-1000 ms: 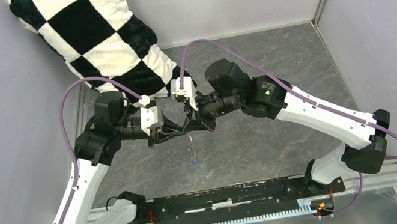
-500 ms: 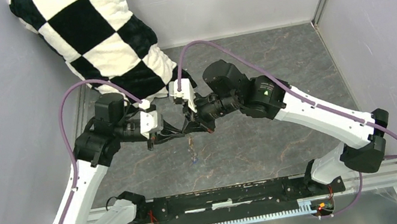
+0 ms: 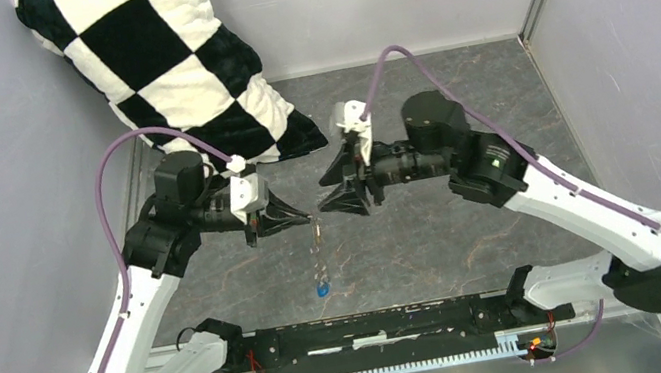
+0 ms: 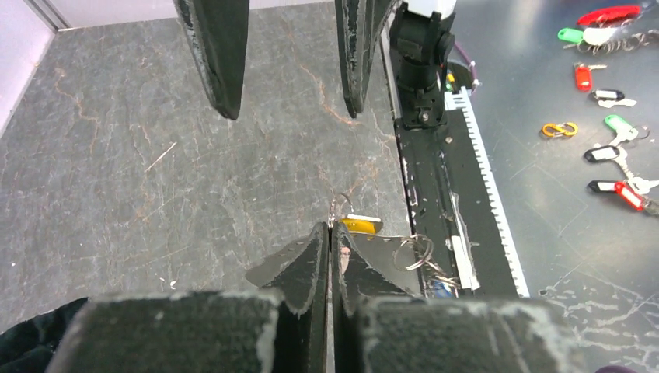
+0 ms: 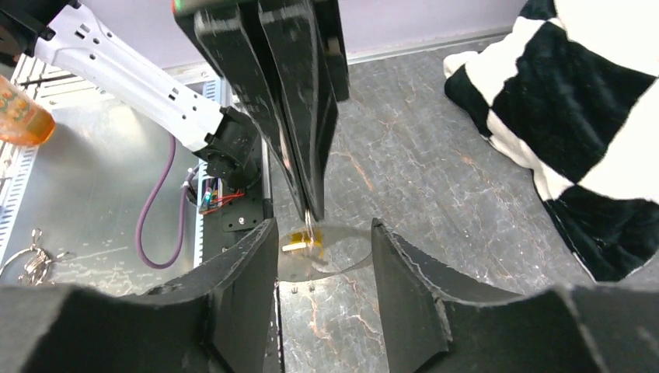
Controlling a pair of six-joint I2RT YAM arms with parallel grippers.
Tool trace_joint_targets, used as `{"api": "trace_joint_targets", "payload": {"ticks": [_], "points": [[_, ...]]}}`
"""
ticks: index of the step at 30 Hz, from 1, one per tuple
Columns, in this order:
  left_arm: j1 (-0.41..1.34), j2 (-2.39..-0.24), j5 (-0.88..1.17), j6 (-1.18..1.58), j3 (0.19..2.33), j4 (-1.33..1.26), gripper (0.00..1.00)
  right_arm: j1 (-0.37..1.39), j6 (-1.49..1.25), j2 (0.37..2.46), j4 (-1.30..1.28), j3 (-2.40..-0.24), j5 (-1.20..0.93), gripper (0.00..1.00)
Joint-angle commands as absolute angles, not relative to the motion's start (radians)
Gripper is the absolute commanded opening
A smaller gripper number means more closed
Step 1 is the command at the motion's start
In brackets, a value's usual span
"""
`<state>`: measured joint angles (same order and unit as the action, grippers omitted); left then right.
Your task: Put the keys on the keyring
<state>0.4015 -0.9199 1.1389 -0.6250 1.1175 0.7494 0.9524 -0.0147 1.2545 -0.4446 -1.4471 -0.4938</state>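
The left fingers (image 3: 287,217) are pressing shut on the keyring (image 3: 317,238), just on the near side of the checkered cushion's (image 3: 187,79) lower corner. The ring is dangling from them over the grey surface (image 3: 478,243). The blue key (image 3: 322,289) is sitting at the ring's end farthest from the cushion, and the yellow key (image 4: 362,225) is showing just past the fingertips. The right fingers (image 3: 349,202) are standing wide apart and gripping nothing, just right of the cushion's corner and clear of the ring.

Left gripper (image 3: 308,217), pinched closed, dangles the keyring (image 3: 318,241) with a blue-headed key (image 3: 322,289) at its six o'clock. Right gripper (image 3: 331,190) gapes at its two o'clock.
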Motion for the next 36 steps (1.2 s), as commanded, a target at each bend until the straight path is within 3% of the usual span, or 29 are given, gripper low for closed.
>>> {"api": "trace_joint_targets", "payload": {"ticks": [1, 7, 12, 17, 21, 36], "points": [[0.403, -0.880, 1.208, -0.344, 1.119, 0.463, 0.02, 0.897, -0.149, 1.147, -0.226, -1.289, -0.574, 0.55], [0.403, -0.848, 1.213, -0.093, 1.075, 0.203, 0.02, 0.857, -0.401, 1.036, 0.162, -1.032, -0.634, 0.56], [0.403, -0.844, 1.209, 0.011, 1.071, 0.098, 0.02, 0.852, -0.549, 1.011, 0.374, -0.944, -0.644, 0.56], [0.404, -0.827, 1.180, 0.130, 1.043, -0.041, 0.02, 0.853, -0.656, 1.000, 0.553, -0.870, -0.629, 0.64], [0.403, -0.827, 1.149, 0.211, 1.030, -0.129, 0.02, 0.853, -0.689, 1.004, 0.611, -0.858, -0.599, 0.65], [0.404, -0.818, 1.102, 0.203, 1.013, -0.143, 0.02, 0.853, -0.772, 1.063, 0.694, -0.857, -0.555, 0.52]]}}
